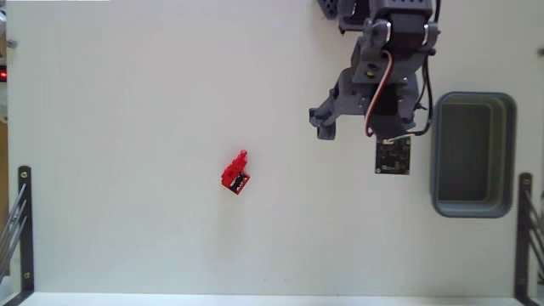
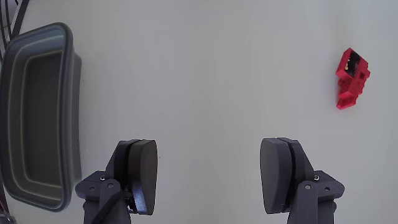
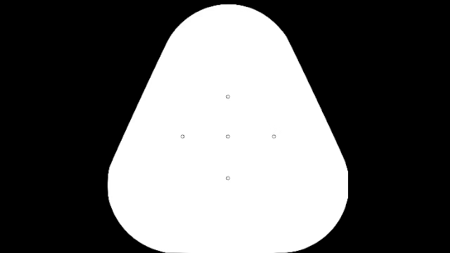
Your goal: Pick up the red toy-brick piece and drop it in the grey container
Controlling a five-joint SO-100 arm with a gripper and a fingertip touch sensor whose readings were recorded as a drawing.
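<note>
In the fixed view we see the red toy-brick piece point(image 1: 235, 173) lying alone on the white table point(image 1: 127, 102), well left of the arm; the grey container point(image 1: 473, 155) sits at the right edge, just beside the gripper point(image 1: 357, 127). In the wrist view our gripper point(image 2: 208, 177) spreads wide, holding nothing; the container point(image 2: 38, 112) lies left, the brick point(image 2: 352, 78) upper right.

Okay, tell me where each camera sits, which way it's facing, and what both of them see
Fixed view: overhead, looking straight down at the white table; the arm enters from the top edge.
Wrist view: rides on the arm, looking past the open gripper at the table.
Shared: the red toy-brick piece and the grey container.
</note>
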